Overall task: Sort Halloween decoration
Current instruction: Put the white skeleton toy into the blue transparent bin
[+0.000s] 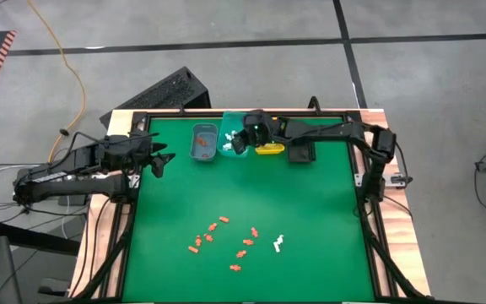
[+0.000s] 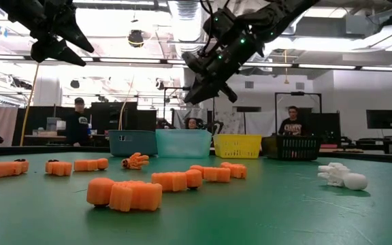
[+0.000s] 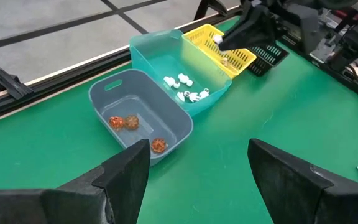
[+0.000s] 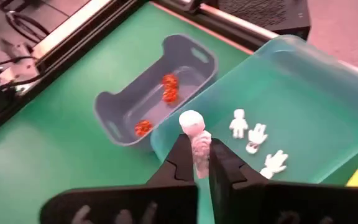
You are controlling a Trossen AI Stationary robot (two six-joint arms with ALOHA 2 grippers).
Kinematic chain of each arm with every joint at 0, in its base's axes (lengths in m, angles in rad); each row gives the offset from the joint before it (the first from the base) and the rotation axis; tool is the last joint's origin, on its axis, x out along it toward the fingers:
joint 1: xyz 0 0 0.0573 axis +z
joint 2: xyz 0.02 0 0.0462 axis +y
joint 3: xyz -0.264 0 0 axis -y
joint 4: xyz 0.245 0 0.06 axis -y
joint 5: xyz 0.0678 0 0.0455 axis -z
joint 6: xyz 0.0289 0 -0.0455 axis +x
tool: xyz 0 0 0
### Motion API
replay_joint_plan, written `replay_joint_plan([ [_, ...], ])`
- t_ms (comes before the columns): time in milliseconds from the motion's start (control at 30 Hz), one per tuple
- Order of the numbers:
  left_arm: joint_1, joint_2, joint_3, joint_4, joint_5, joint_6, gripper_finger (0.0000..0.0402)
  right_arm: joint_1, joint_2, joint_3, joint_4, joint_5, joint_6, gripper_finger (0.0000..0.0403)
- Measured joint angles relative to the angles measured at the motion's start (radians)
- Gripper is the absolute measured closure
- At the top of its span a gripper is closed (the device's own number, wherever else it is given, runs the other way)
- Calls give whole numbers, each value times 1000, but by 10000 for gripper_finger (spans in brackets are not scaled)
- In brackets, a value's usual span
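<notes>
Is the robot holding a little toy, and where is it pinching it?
Yes. The right gripper pinches a white figurine by its lower body, head sticking out, above the teal bin.

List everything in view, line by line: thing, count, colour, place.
table: one, green, under everything
bins: four in a row at the far edge, blue bin, teal bin, yellow bin, black bin
loose orange pieces: about nine, near edge of the table
loose white pieces: about two, beside the orange ones
orange-brown pieces: three, in the blue bin
white pieces: several, in the teal bin
white figure: one, held over the teal bin
people: at least three, in the room behind
left gripper: open, near the blue bin
right gripper: shut on the white figure
</notes>
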Motion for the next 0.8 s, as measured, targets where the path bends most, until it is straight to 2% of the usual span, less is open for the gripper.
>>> replay_joint_plan([
  [233,0,0,0,0,0,-1,141,-18,16,0,-7,-1,-31,291],
  [367,0,0,0,0,0,-1,141,-22,18,0,-12,-1,-31,254],
  [567,0,0,0,0,0,-6,141,-16,18,0,-12,-21,-33,243],
  [800,0,0,0,0,1,-15,141,18,18,0,-12,-217,-22,251],
])
